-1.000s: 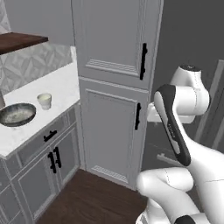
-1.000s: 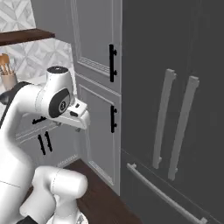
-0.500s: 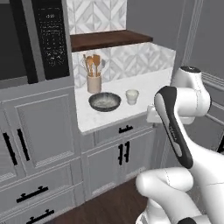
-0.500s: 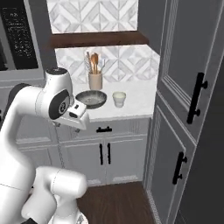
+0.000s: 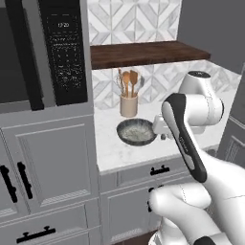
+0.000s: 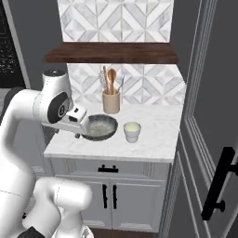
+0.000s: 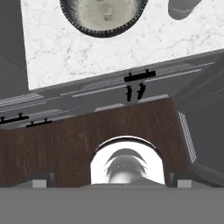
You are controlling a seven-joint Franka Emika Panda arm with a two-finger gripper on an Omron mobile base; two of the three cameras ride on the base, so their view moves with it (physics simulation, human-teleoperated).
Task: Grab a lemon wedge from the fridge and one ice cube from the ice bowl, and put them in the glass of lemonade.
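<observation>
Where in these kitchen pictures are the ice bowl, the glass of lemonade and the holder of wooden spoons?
ice bowl (image 6: 101,127), right base view, on its pale inside.
glass of lemonade (image 6: 132,132), right base view, on its side wall.
holder of wooden spoons (image 5: 128,105), left base view, on its beige body.

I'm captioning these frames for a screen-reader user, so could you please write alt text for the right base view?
A white robot arm reaches from the left over a white marble counter, where the ice bowl, the glass of lemonade to its right and a beige holder of wooden spoons behind stand below a dark wooden shelf. A grey cabinet door with a black handle fills the right edge.
</observation>
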